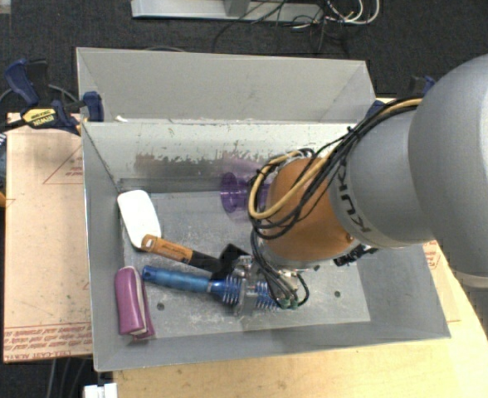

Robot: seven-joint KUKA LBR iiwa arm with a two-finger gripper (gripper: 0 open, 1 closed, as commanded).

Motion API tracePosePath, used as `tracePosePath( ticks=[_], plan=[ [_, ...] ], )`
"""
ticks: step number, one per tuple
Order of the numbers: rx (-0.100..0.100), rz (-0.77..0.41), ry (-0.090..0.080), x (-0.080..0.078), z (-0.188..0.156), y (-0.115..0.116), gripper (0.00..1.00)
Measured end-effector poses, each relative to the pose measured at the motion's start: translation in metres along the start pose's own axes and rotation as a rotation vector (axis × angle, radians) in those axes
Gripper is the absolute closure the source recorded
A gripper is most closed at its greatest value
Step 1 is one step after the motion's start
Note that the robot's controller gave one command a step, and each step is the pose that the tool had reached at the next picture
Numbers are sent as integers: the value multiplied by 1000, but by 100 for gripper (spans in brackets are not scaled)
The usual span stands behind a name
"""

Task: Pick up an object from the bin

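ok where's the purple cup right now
By the back wall in the camera view, the translucent purple cup sits just left of the arm's orange cover, right of the white oval piece.

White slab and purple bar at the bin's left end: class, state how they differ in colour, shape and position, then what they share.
Colour: the white slab is plain white, the purple bar magenta-purple. Shape: the slab is broad and rounded, the bar narrow. Position: the slab lies higher in the view, the bar below it. Both lie flat, to the view's left of the claw.
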State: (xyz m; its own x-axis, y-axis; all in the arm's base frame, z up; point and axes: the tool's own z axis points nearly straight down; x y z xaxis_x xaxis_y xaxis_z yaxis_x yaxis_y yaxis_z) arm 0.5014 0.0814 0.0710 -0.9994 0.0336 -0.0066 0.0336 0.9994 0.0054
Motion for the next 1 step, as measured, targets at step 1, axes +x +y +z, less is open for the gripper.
tracePosePath(
  ticks=[1],
  plan=[
    [3,1,13,3,-13,-1,100]
  ],
)
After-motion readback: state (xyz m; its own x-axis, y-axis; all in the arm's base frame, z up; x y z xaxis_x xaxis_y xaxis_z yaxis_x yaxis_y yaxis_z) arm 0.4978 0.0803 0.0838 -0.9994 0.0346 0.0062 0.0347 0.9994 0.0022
